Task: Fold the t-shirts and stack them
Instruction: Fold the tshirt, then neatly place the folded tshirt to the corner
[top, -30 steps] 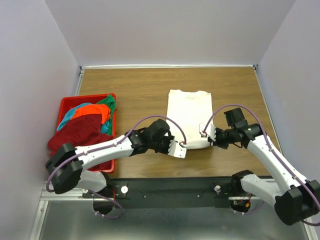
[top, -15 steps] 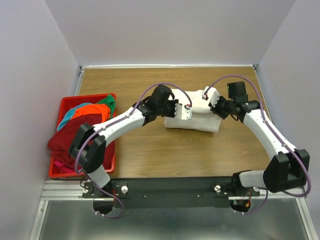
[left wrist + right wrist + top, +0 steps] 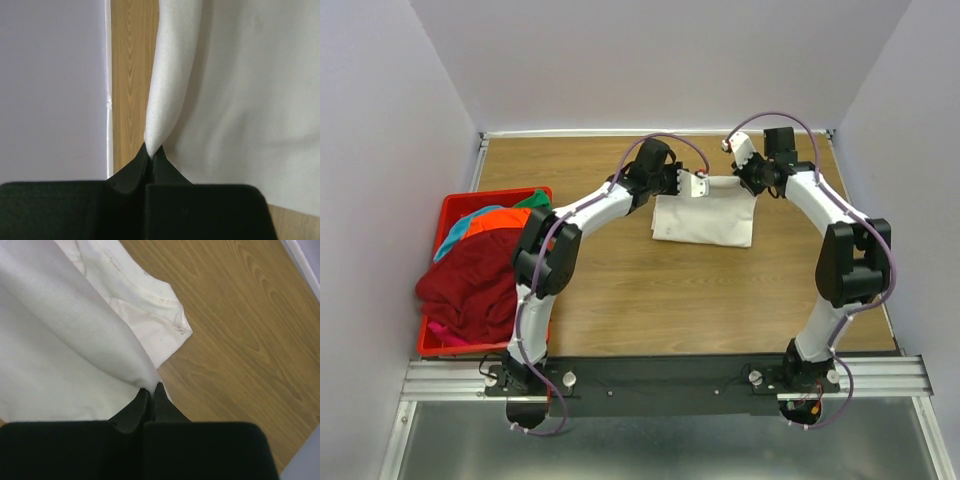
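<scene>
A white t-shirt (image 3: 705,218) lies folded over itself at the far middle of the table. My left gripper (image 3: 704,184) is shut on its left far corner; the pinched cloth (image 3: 167,100) rises from the fingertips in the left wrist view. My right gripper (image 3: 738,181) is shut on the right far corner, with the shirt fold (image 3: 75,325) and a hemmed layer (image 3: 150,305) beneath it. Both arms reach far forward, holding the carried edge (image 3: 720,181) taut between them. More t-shirts, dark red (image 3: 470,280), orange (image 3: 500,222), teal and green (image 3: 535,205), are heaped in the basket.
A red plastic basket (image 3: 542,330) stands at the left edge of the wooden table (image 3: 650,300). The back wall (image 3: 650,60) rises just beyond the grippers, and the table's white rim (image 3: 107,100) shows close in the left wrist view.
Both grippers carried the shirt's near edge from the front of the shirt over to its far edge, folding it in half. Both arms stretched out away from their bases.
</scene>
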